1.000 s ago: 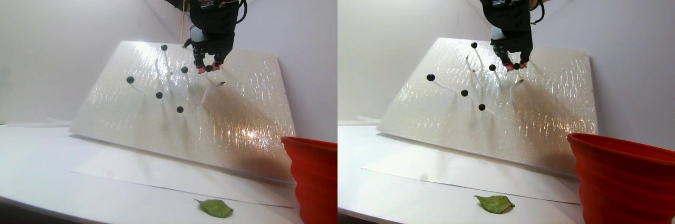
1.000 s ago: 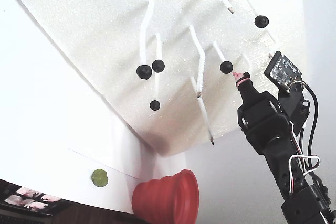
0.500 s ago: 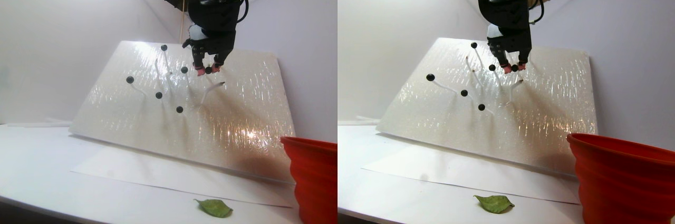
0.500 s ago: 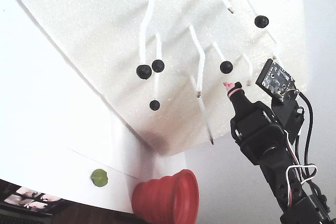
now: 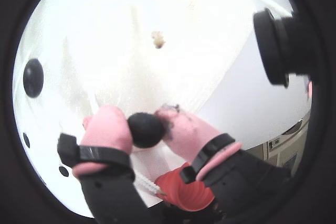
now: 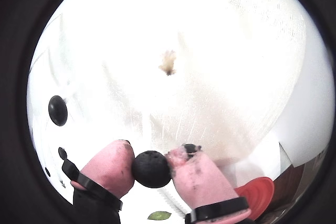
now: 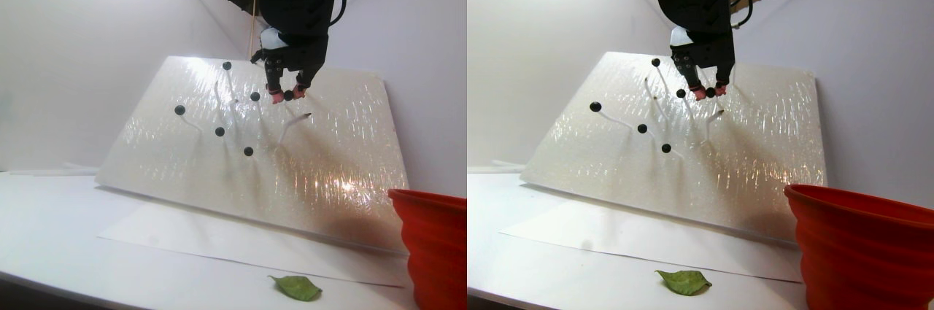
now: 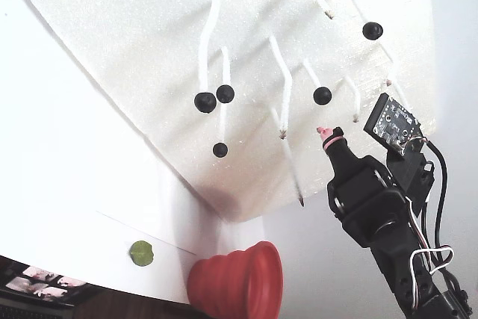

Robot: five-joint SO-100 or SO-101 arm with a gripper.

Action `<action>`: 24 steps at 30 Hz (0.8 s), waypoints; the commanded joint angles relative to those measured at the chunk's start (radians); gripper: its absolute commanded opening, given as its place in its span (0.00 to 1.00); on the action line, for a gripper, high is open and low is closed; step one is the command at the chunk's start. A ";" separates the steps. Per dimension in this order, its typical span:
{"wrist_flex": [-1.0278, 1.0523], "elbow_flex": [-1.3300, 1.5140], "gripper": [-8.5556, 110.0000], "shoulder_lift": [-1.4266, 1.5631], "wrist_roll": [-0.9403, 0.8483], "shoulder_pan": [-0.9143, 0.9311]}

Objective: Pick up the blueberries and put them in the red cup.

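Note:
My gripper (image 5: pixel 145 130) is shut on one blueberry (image 6: pixel 151 169), a matte black ball pinched between the two pink fingertips (image 6: pixel 113 167). In the stereo pair view the gripper (image 7: pixel 287 95) hangs just in front of the upper middle of a tilted white foam board (image 7: pixel 321 164). Several more blueberries (image 7: pixel 220 132) sit on white stalks sticking out of that board, also visible in the fixed view as blueberries (image 8: pixel 322 95). The red cup (image 7: pixel 432 244) stands on the table at the lower right, and below the arm as the red cup (image 8: pixel 239 282) in the fixed view.
A green leaf (image 7: pixel 297 287) lies on the table near the front edge, left of the cup. Bare white stalks (image 8: pixel 285 87) stick out of the board near the gripper (image 8: pixel 326 134). White walls close in behind and to the right.
The gripper, still shut on the berry, has drawn back a little from the board, away from the stalks. The other berries and the cup have not moved.

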 commanded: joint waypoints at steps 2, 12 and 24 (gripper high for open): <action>-0.035 -0.008 0.17 0.152 -0.008 0.032; -0.021 0.043 0.17 0.198 -0.011 0.072; -0.014 0.086 0.17 0.232 -0.011 0.117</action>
